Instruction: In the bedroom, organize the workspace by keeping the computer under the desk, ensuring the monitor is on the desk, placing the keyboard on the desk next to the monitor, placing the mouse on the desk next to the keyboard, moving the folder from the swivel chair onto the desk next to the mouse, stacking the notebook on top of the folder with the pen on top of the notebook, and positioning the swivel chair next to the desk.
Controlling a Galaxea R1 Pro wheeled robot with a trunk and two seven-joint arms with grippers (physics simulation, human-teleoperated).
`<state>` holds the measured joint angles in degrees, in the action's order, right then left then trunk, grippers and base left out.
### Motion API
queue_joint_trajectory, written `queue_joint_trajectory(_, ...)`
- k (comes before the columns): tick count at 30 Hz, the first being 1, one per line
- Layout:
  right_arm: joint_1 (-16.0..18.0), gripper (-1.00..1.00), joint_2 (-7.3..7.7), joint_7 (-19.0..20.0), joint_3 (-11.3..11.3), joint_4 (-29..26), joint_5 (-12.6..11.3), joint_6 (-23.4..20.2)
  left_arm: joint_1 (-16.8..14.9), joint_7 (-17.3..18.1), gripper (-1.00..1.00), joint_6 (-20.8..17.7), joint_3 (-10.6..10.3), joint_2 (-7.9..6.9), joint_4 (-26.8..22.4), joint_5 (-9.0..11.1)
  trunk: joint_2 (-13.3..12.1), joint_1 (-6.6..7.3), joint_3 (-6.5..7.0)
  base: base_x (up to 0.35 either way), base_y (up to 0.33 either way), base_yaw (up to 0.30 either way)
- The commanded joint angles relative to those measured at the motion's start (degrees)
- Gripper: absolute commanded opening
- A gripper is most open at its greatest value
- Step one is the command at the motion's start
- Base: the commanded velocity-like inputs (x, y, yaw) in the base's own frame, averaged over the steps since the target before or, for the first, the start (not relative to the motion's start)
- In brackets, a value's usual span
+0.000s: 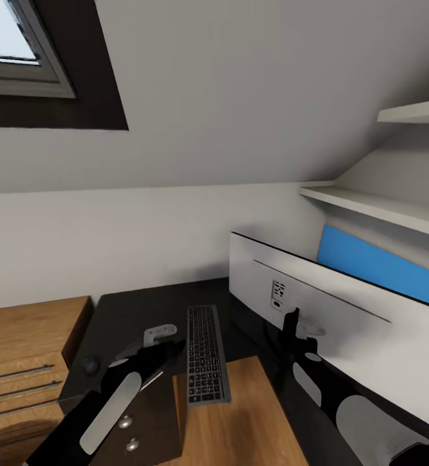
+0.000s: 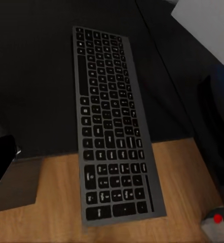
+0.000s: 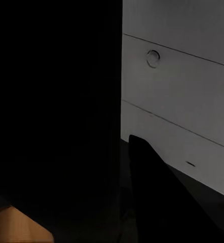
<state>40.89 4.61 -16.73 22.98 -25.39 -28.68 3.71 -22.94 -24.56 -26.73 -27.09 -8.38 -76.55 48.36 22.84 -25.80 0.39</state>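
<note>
The slim dark keyboard (image 1: 206,355) (image 2: 112,126) lies lengthwise on the glossy black desk (image 1: 130,317), its near end reaching over a wooden surface (image 1: 240,421). The monitor (image 1: 330,323) stands on the desk to the right of the keyboard, its white back (image 3: 178,86) towards me. A small dark rounded thing, probably the mouse (image 1: 90,366), sits near the desk's left edge. My left gripper (image 1: 165,346) hovers just left of the keyboard; one dark finger (image 2: 0,159) shows beside it. My right gripper (image 1: 292,321) is close against the monitor's back, near the stand. Neither gripper's jaws can be read.
A low light-wood cabinet (image 1: 20,362) with drawers stands left of the desk. The black drawer unit (image 1: 136,421) with round knobs is below my left arm. The blue back panel (image 1: 382,265) and white shelves (image 1: 382,207) are at the right. A skylight (image 1: 20,52) sits in the sloped ceiling.
</note>
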Motion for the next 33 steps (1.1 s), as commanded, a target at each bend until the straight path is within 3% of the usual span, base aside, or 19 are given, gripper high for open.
queue_joint_trajectory(1, 0.1, -1.0, 0.07, -0.4, 0.5, -0.1, -0.3, 0.3, 0.0, -0.6, 1.0, 0.0, -0.2, -0.05, 0.0, 0.6, 0.1, 0.01, -0.02, -0.334, 0.0, 0.0)
queue_joint_trajectory(33, 0.1, -1.0, 0.05, -0.5, 0.5, -0.1, -0.3, 0.4, 0.0, -0.6, 1.0, 0.0, -0.2, -0.05, 0.4, 0.6, 0.1, 0.01, -0.02, -0.334, 0.0, 0.0)
